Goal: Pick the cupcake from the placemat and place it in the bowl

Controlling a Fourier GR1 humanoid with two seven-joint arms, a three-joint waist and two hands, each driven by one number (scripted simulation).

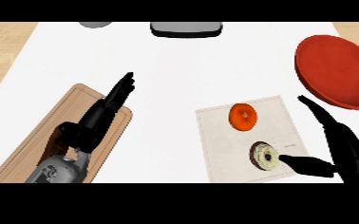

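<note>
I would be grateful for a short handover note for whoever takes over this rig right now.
The left hand is open, fingers straight, over the wooden cutting board, holding nothing.
The right hand is open, thumb tip at the cupcake's side, not closed on it.
The cream-topped, dark-wrapped cupcake sits on the beige rectangular placemat, near a round orange item.
The red round bowl is at the far right.
Done: hand is at the cupcake. Left: grasp, lift, place in bowl.
</note>
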